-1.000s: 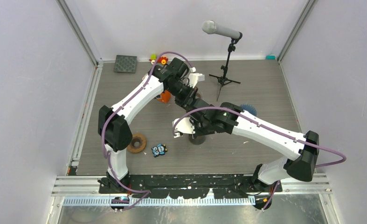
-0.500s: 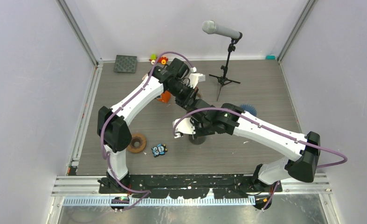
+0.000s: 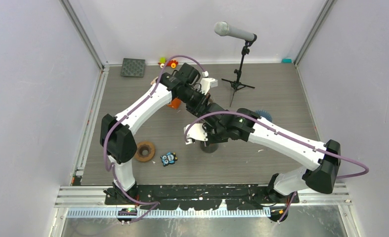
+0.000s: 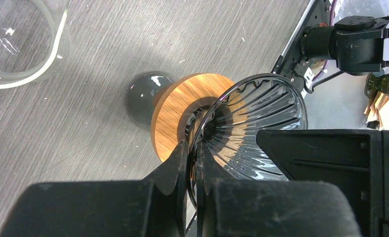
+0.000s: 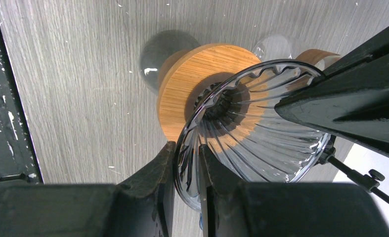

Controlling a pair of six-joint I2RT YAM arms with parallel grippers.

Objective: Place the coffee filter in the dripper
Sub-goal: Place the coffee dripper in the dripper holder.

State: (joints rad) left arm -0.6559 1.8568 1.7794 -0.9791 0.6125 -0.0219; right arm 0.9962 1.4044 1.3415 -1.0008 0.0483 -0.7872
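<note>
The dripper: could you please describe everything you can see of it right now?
The dripper is a dark, see-through ribbed cone, glass by its look, with a round wooden collar at its narrow end. It is upright, mouth toward both wrist cameras, over the table. No filter shows inside. The left gripper and the right gripper each pinch its rim, at different spots.

Smoky clear ribbed glass cone dripper (image 4: 251,118) with a round bamboo collar below the cone. Mouth faces up toward both wrist cameras, and swirled ribs run down to a narrow dark neck. Left gripper (image 4: 192,148) pinches the rim at one spot, right gripper (image 5: 186,148) at another. Grey wood-grain counter (image 4: 83,123) lies behind; contact with it unclear.
</note>
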